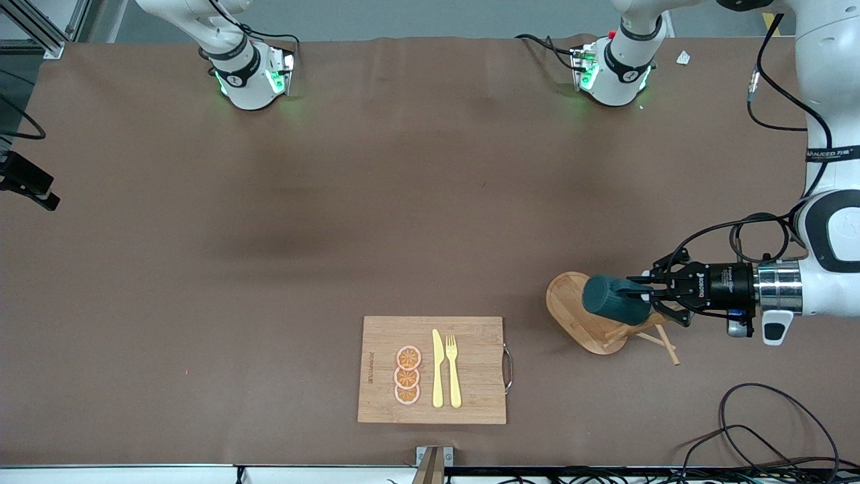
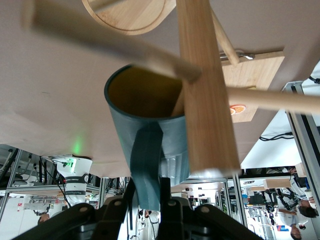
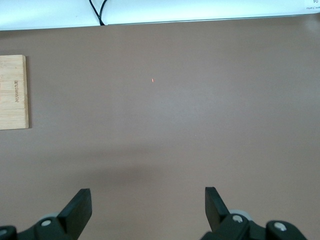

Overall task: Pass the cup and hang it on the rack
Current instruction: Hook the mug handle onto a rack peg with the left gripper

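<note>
Now: left gripper [image 1: 650, 293] clamped on the handle of the dark teal ribbed cup [image 1: 613, 300], held sideways over the light wooden mug rack [image 1: 598, 321].
Watch the release: the left wrist view shows a peg inside the rim, not through the handle, so it could drop. Front view hides that. Right gripper [image 3: 148, 206] waits, wide, empty.

cup [image 1: 608, 300] over rack [image 1: 571, 304] | rack toward left arm's end from board [image 1: 470, 403]

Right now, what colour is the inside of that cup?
Yellow-ochre inside the cup, teal-green outside; the left wrist view shows it best.
</note>
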